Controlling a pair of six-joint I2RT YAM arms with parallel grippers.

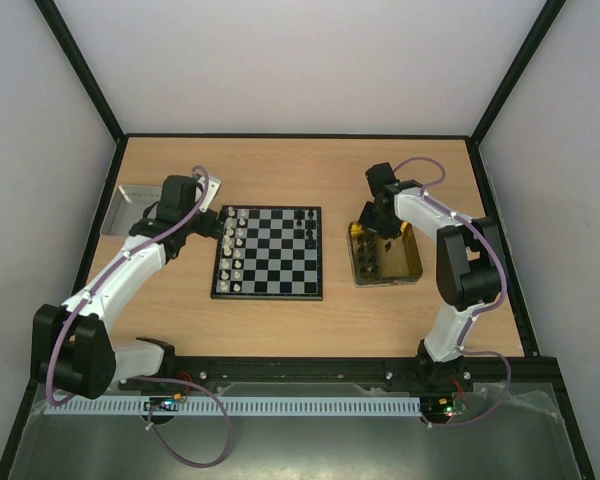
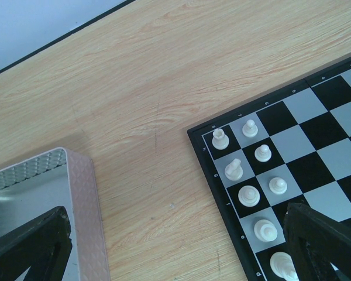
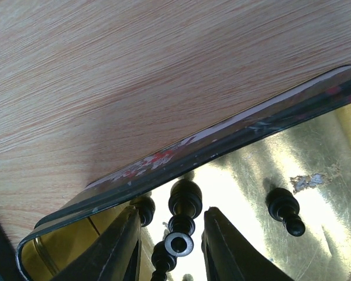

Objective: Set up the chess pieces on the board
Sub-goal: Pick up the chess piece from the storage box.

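— Start at your right jaws. What are they doing?

— My right jaws are apart, lowered into the yellow tray [image 3: 333,140] that sits to the right of the board [image 1: 280,262]. One finger [image 3: 114,252] is on each side of a black piece [image 3: 181,225]. I see a sliver of gap on both sides, so I am around it, not clamped on it. Other black pieces [image 3: 285,209] lie close by in that tray.

— And the left?

— My left jaws are spread wide with nothing between them. They hang over the desk [image 2: 164,88] just off the board's left edge, between the board and the silver tray [image 2: 82,193].

— So how far along are you?

— The white pieces [image 1: 235,250] stand in two rows along the board's left edge. From above I cannot count them, but I judge that side close to done. Black is what is left. Only a small black group [image 1: 305,222] stands at the board's far right corner, and most of black waits in the yellow tray. I reckon the job is around half done.
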